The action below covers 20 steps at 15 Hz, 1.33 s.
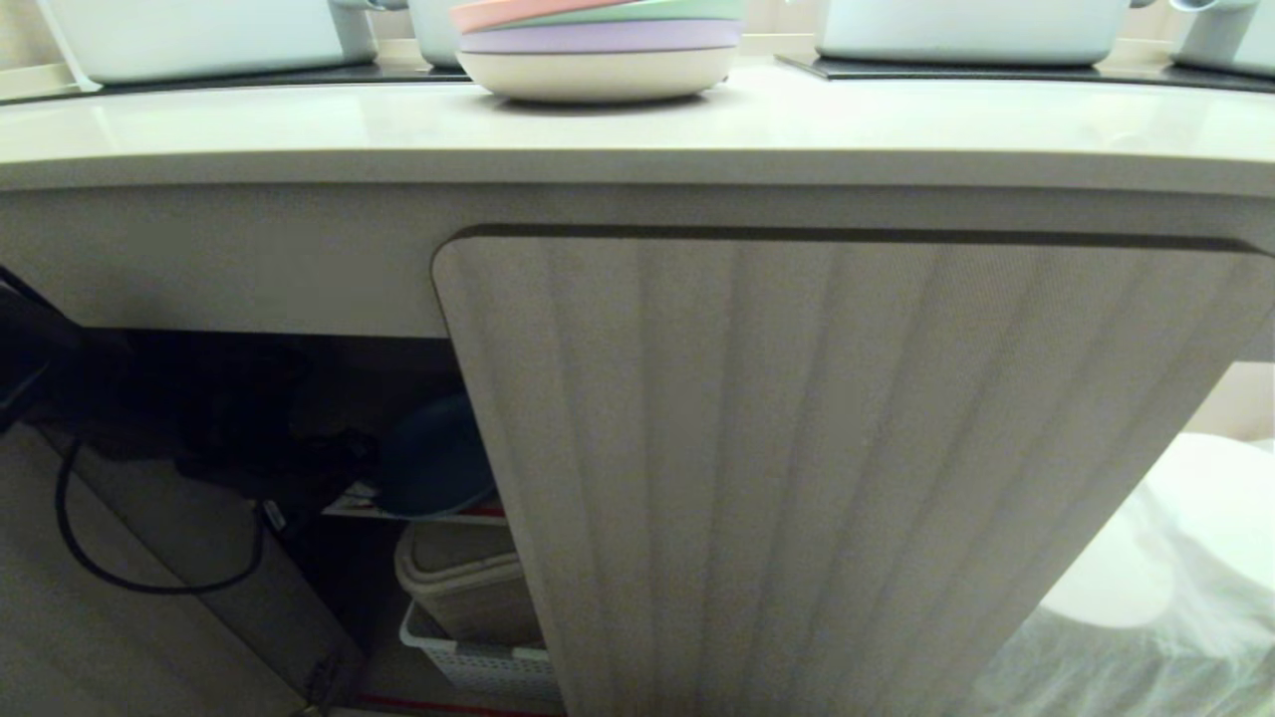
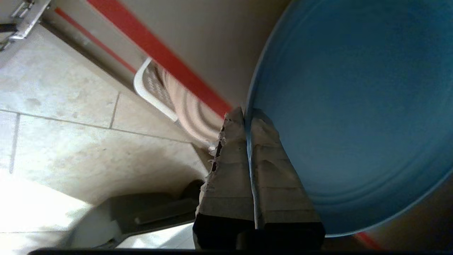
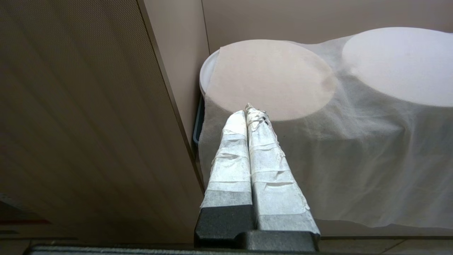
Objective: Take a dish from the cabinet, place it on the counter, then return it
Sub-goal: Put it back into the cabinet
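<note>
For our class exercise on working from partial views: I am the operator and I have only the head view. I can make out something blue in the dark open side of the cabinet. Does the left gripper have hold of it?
Observer: Yes. The left wrist view shows the left gripper shut on the rim of the dish, with one finger on each face of the rim.
Operator: The right arm is nowhere in my view. Where is it?
Observer: The right gripper is shut and empty. It sits beside the closed ribbed door and points at a white cloth draped over two round shapes.
</note>
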Tool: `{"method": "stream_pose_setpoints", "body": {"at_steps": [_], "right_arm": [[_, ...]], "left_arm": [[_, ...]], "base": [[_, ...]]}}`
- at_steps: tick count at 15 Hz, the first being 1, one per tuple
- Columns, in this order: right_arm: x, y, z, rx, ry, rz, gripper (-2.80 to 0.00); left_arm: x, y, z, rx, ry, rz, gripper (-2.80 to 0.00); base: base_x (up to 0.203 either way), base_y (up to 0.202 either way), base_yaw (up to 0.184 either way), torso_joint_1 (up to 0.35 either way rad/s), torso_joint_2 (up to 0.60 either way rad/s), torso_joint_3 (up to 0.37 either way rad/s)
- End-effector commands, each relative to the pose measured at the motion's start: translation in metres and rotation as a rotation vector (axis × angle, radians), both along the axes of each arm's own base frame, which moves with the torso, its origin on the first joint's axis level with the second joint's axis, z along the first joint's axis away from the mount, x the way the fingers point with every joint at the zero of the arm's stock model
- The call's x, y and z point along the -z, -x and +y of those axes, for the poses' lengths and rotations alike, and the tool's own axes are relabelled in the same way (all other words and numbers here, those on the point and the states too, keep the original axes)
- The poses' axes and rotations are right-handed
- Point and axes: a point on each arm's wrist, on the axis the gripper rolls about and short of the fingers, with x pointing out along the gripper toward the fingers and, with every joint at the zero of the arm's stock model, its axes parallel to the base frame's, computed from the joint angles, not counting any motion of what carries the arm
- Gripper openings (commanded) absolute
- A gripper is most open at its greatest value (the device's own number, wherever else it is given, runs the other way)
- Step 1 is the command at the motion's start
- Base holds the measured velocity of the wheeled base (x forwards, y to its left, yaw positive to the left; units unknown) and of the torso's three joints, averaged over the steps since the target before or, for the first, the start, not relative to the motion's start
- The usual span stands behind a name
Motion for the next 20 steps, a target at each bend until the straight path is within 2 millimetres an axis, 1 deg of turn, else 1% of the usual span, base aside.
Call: {"method": "stream_pose_setpoints", "body": {"at_steps": [1,6,16,20], "right_arm": [[0.0,0.0,0.0,0.0,-0.001,0.0,-2.8],[0.0,0.0,0.0,0.0,-0.001,0.0,-2.8],[0.0,0.0,0.0,0.0,-0.001,0.0,-2.8],[0.0,0.0,0.0,0.0,-0.001,0.0,-2.8]], "left_arm": [[-0.002,-0.008,0.001,-0.034,0.015,-0.014,-2.8],[-0.008,-0.014,0.002,-0.038,0.013,-0.043,-2.8],[-0.012,-0.023,0.002,-0.036,0.009,-0.068,-2.8],[-0.012,-0.023,0.002,-0.034,0.007,-0.069,-2.8]], "base": [[0.0,0.0,0.0,0.0,0.0,0.0],[0.0,0.0,0.0,0.0,0.0,0.0],[0.0,0.0,0.0,0.0,0.0,0.0],[0.0,0.0,0.0,0.0,0.0,0.0]]}}
